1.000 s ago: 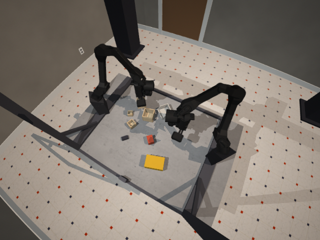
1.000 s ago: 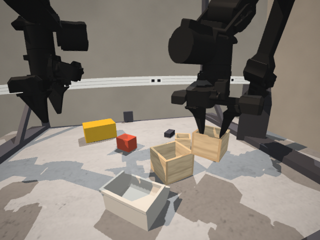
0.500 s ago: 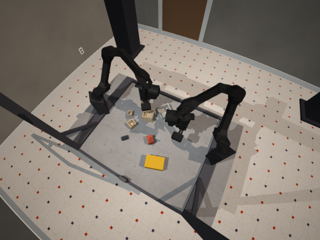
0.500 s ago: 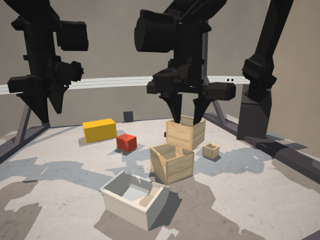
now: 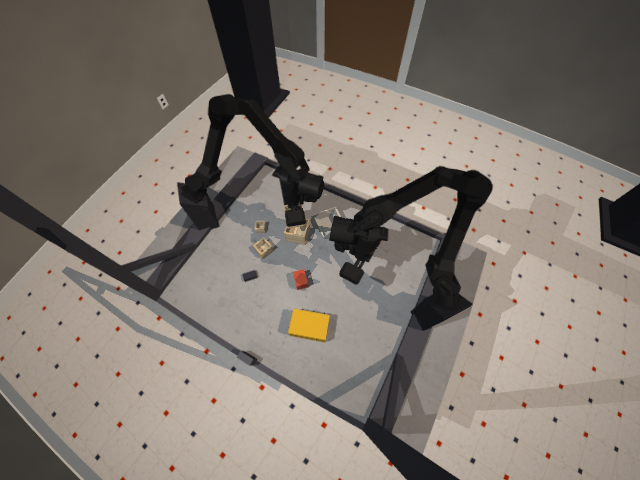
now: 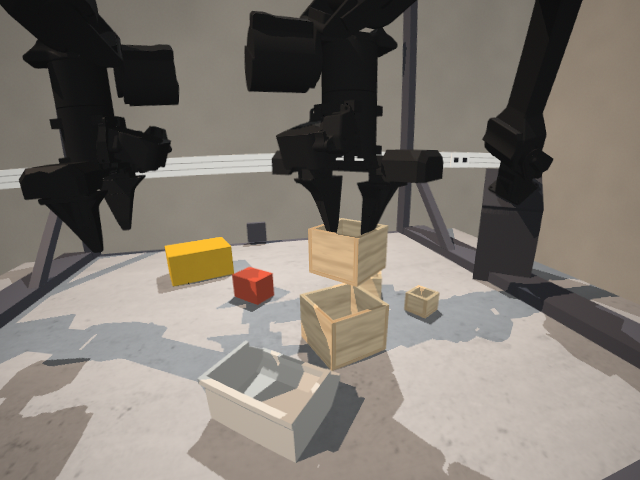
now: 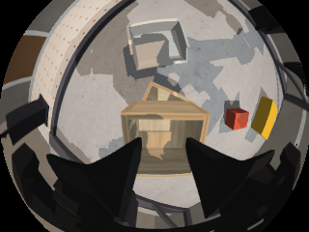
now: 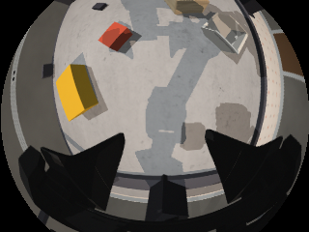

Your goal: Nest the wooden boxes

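The left gripper (image 5: 295, 219) (image 6: 350, 229) (image 7: 164, 142) grips a square, grained wooden box (image 5: 286, 207) (image 6: 333, 254) (image 7: 164, 107) from inside, fingers apart, above a larger open box (image 5: 296, 237) (image 6: 360, 335) (image 7: 166, 92) upright on the worktop (image 5: 222, 304) (image 6: 170, 330) (image 7: 97, 92) (image 8: 135, 101). The right gripper (image 5: 356, 269) (image 6: 112, 240) (image 8: 165, 135) is spread wide.

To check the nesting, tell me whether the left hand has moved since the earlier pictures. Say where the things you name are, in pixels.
Yes. In the exterior view, the left hand (image 5: 295, 222) (image 6: 350, 231) (image 7: 164, 142) has shifted leftward, from right of the standing wooden box (image 5: 295, 238) (image 6: 360, 336) (image 7: 155, 93) (image 8: 193, 7) to above it.
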### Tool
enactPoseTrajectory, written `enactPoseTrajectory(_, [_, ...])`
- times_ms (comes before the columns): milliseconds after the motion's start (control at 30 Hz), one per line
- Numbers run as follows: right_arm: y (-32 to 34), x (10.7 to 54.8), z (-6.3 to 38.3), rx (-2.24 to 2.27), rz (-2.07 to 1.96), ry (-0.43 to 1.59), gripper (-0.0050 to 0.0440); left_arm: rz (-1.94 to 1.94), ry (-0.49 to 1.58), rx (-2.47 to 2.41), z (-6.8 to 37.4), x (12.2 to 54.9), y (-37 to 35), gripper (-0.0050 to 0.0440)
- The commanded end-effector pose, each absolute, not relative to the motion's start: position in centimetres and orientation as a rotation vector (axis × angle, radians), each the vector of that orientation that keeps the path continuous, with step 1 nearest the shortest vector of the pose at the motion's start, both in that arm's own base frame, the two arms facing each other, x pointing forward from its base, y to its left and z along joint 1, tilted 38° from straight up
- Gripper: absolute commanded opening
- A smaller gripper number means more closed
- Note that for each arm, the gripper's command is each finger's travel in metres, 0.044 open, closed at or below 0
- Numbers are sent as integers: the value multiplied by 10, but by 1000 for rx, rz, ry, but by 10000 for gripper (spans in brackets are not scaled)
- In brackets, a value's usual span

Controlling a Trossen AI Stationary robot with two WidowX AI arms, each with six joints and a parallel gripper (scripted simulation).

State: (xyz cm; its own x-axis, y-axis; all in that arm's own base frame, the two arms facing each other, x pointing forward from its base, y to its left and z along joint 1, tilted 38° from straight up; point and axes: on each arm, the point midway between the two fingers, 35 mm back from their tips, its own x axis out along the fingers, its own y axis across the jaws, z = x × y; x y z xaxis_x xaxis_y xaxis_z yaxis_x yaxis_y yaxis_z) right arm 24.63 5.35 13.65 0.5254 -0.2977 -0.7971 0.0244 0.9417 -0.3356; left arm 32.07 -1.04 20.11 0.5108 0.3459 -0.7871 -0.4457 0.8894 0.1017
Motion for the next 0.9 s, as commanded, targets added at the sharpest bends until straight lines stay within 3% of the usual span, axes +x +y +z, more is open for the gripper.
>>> enactPoseTrajectory(0, [52,257,132,-204,-171,973,400,477,900,-126,208,323,-12,279])
enactPoseTrajectory(500, [32,316,132,140,-35,715,400,477,900,-126,208,323,-12,279])
enactPoseTrajectory(867, [-8,341,163,208,77,387,400,477,900,-126,208,323,-12,279])
